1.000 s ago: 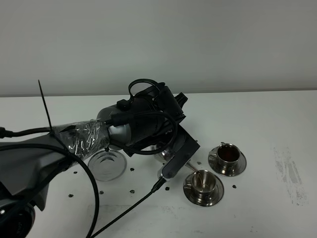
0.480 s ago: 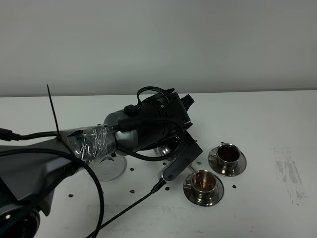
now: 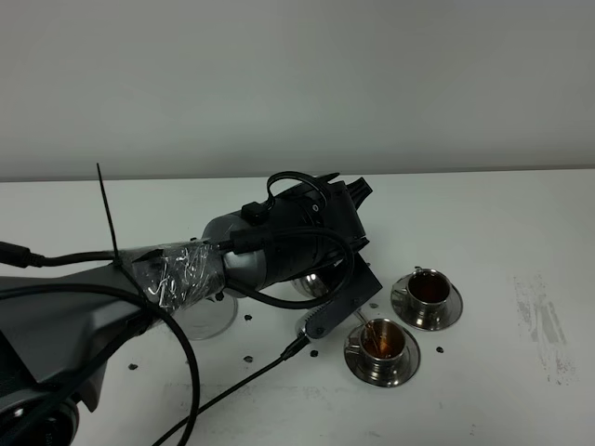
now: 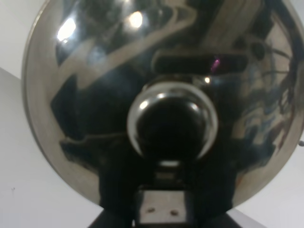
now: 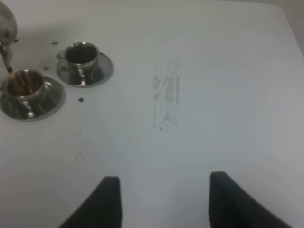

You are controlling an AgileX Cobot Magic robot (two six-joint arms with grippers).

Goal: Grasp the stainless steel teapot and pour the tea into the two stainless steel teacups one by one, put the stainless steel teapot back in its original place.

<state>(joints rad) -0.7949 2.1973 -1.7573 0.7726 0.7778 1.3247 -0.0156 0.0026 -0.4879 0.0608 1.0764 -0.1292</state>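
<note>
My left gripper [image 3: 327, 286] is shut on the stainless steel teapot [image 3: 310, 282] and holds it tilted above the table, mostly hidden under my left arm. In the left wrist view the teapot [image 4: 156, 95] fills the frame, with its lid knob [image 4: 172, 121] in the middle. Its spout [image 5: 6, 59] hangs over the near teacup [image 3: 381, 341], which holds brown tea. The far teacup [image 3: 428, 290] on its saucer also holds tea. The trivet disc [image 3: 206, 314] lies bare at the left, partly behind my arm. My right gripper [image 5: 164, 202] is open and empty over bare table.
Small dark specks [image 3: 251, 357] dot the white table around the trivet and cups. A grey smudge [image 3: 544, 325] marks the table at the right. A black cable [image 3: 242, 390] runs from my left arm toward the front edge.
My left arm has moved a little to the right with the teapot. The near teacup now shows brown tea where it looked empty a second ago.
</note>
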